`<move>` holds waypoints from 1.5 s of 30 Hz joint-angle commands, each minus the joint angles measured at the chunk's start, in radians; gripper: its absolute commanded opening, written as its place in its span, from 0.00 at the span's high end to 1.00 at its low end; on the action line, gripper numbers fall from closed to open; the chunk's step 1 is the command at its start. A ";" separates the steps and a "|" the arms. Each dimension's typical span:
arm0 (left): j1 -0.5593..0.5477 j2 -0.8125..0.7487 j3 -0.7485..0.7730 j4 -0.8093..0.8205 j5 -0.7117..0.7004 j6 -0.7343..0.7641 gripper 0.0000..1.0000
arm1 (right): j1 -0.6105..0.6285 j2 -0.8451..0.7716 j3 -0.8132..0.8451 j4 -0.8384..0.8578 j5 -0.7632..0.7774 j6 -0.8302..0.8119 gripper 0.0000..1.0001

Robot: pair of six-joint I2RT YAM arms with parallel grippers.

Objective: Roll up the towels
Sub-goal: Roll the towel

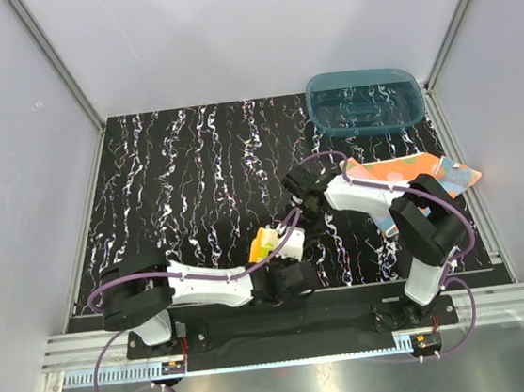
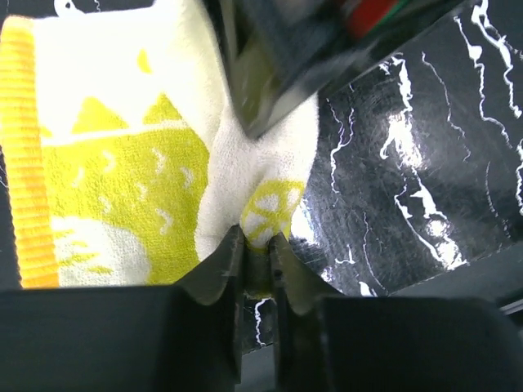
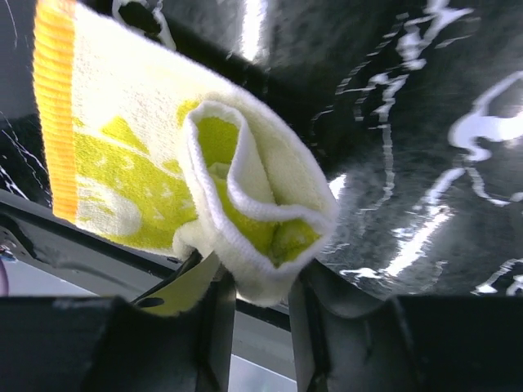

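The yellow towel [image 1: 266,244] sits near the table's front edge, partly rolled and bunched between both grippers. In the left wrist view my left gripper [image 2: 257,245] is shut on a narrow fold of the yellow towel [image 2: 122,163], which has an orange ribbed edge and a lemon print. My right gripper [image 3: 261,290] holds the rolled end of the same towel [image 3: 131,147] between its fingers. From above, the left gripper [image 1: 274,256] and right gripper [image 1: 294,225] meet at the towel. The orange dotted towel [image 1: 441,174] lies flat at the right, partly under the right arm.
A teal translucent tub [image 1: 365,101] stands at the back right of the black marbled mat [image 1: 185,186]. White walls close in the sides and back. The mat's front edge runs beneath the left gripper's wrist.
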 commanded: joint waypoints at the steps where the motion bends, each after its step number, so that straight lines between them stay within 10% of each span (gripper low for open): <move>1: 0.008 0.017 -0.065 -0.064 0.084 -0.066 0.90 | -0.065 -0.073 0.000 -0.022 0.000 -0.047 0.64; 17: 0.100 -0.331 -0.344 0.227 0.339 -0.012 0.99 | -0.163 -0.093 -0.018 -0.045 -0.012 -0.104 0.63; 26: 0.247 -0.562 -0.591 0.388 0.468 -0.179 0.99 | -0.166 -0.150 -0.009 -0.003 -0.074 -0.087 0.33; 45: 0.419 -0.755 -0.849 0.263 0.621 -0.641 1.00 | -0.019 -0.049 -0.303 0.793 -0.436 0.156 0.31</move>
